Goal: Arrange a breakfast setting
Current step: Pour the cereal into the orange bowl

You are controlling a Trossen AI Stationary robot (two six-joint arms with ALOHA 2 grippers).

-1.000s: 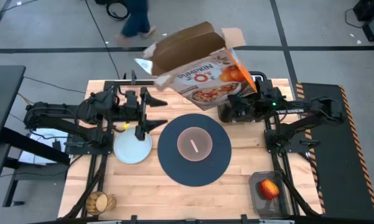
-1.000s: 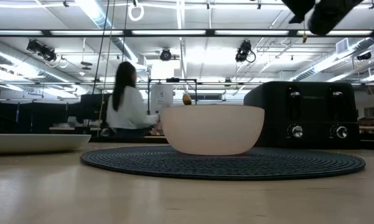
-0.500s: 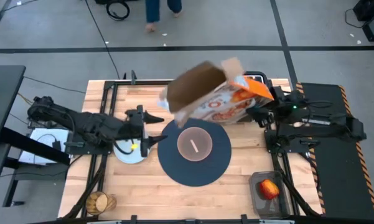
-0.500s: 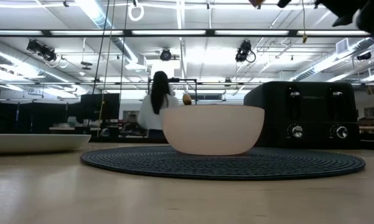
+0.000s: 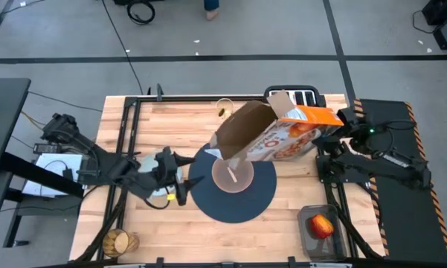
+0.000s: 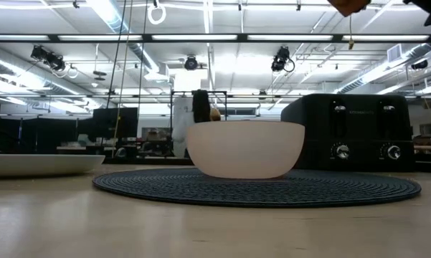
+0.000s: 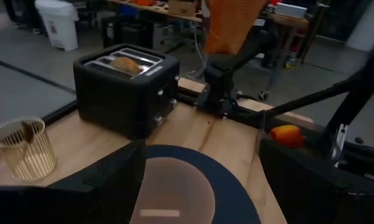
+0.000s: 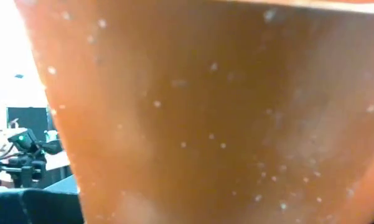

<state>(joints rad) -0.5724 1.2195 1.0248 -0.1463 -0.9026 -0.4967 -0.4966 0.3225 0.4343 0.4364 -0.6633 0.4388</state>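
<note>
The pinkish bowl (image 5: 233,176) (image 6: 245,149) stands on the round navy placemat (image 5: 234,201) (image 6: 258,188). Above it my right gripper (image 5: 336,125) holds the orange cereal box (image 5: 271,132) (image 8: 224,112), tipped with its open top (image 5: 234,138) over the bowl. My left gripper (image 5: 181,180) (image 7: 199,186) hovers open at the placemat's left edge, pointing at the bowl, over the pale plate (image 5: 158,193) (image 6: 36,163). The amber tumbler (image 5: 224,110) (image 7: 22,149) stands at the far edge. The red apple (image 5: 321,225) (image 7: 286,134) lies at the near right. A bagel (image 7: 126,63) sticks out of the toaster. My right gripper has the cereal box by its closed bottom end (image 5: 323,119), coming at it from the table's right side. The box itself hides the fingers. The box is lifted clear and slants, with its open top higher than its bottom and toward the table's left.
The black toaster (image 5: 301,95) (image 6: 358,132) (image 7: 127,87) stands at the far right. A dark tray (image 5: 318,237) under the apple sits at the near right corner. A round amber thing (image 5: 119,242) lies at the near left corner. A person (image 6: 201,107) stands in the room behind.
My right gripper has drawn back toward the table's right edge and tipped the cereal box, so its open top has come down from the far side to above the bowl. My left gripper has gone toward the near edge and down, turning toward the bowl. Its fingers stay open.
</note>
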